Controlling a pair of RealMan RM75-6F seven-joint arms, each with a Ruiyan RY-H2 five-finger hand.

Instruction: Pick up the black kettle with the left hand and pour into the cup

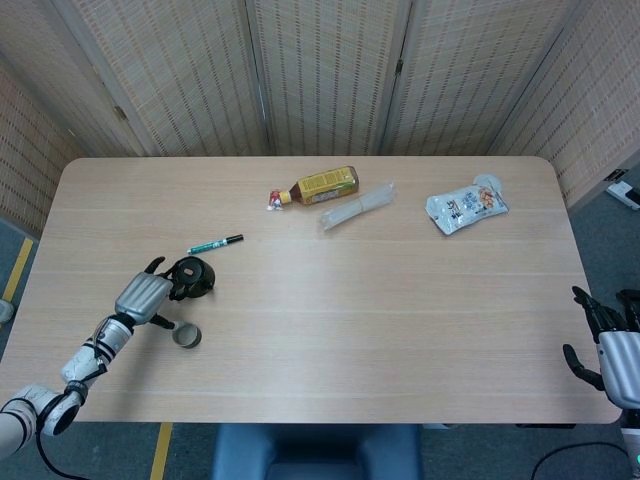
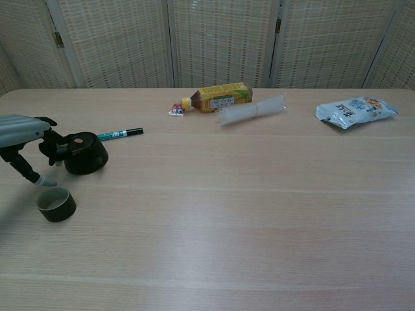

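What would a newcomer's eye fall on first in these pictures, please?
Probably the left hand at the table's near-left, fingers at the black kettle's handle, with the small cup just in front. Next, the yellow bottle lying at the far middle.

The left hand has a smooth silver-grey shell over its back and slim black fingers, one of them ending in a pale tip. Behind it, the left forearm is built of silver and white segments with black bands and dark cabling between them. The right hand has the same silver-grey back plate with black fingers, above a grey wrist section.
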